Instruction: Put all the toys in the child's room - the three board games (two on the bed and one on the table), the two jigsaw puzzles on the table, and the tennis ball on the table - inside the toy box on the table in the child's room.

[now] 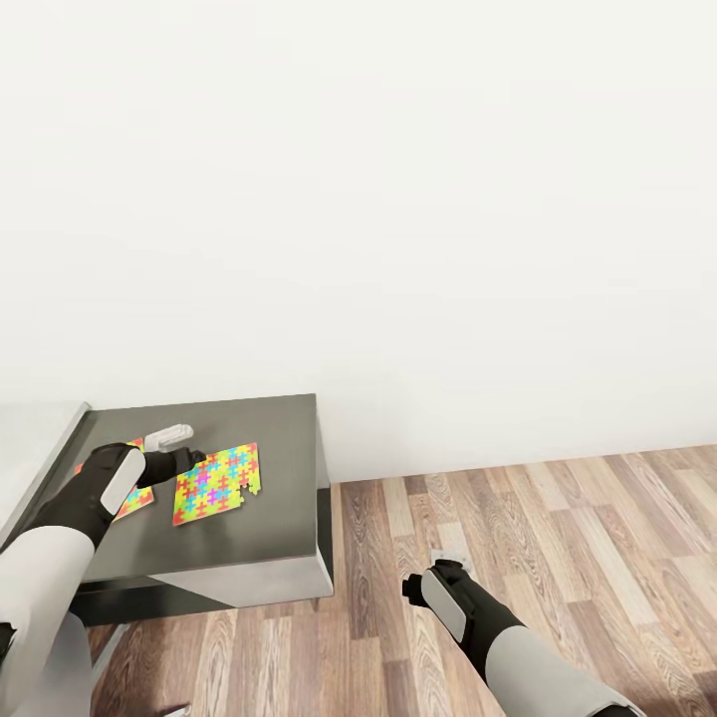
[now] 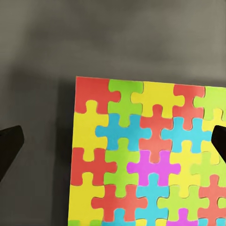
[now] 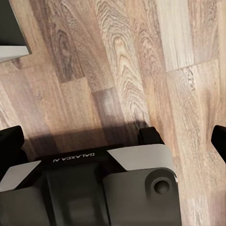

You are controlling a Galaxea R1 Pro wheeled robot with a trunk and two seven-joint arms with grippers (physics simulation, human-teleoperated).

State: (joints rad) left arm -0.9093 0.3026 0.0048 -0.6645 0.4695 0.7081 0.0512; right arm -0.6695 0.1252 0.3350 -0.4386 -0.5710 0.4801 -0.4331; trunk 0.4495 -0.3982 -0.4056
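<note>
Head view: a bare white wall (image 1: 398, 199) rises behind a dark grey table (image 1: 269, 558) that stands on wood-plank floor (image 1: 558, 538). You see one jigsaw puzzle (image 1: 217, 483) lying flat near the table's middle; a second puzzle (image 1: 136, 498) lies just beside it, partly hidden by your left arm. Your left gripper (image 1: 184, 460) hangs over the table at the first puzzle's edge; your right gripper (image 1: 433, 578) hangs over the floor, well apart from the table.

Left wrist view: the grey tabletop (image 2: 113, 42) carries the puzzle (image 2: 146, 155), its corner lying between two dark fingertips (image 2: 10, 143) that stand spread wide.

Right wrist view: floor planks (image 3: 141, 61) and the robot's grey base (image 3: 103, 188) lie below; the fingertips (image 3: 10, 141) sit far apart, holding nothing.
</note>
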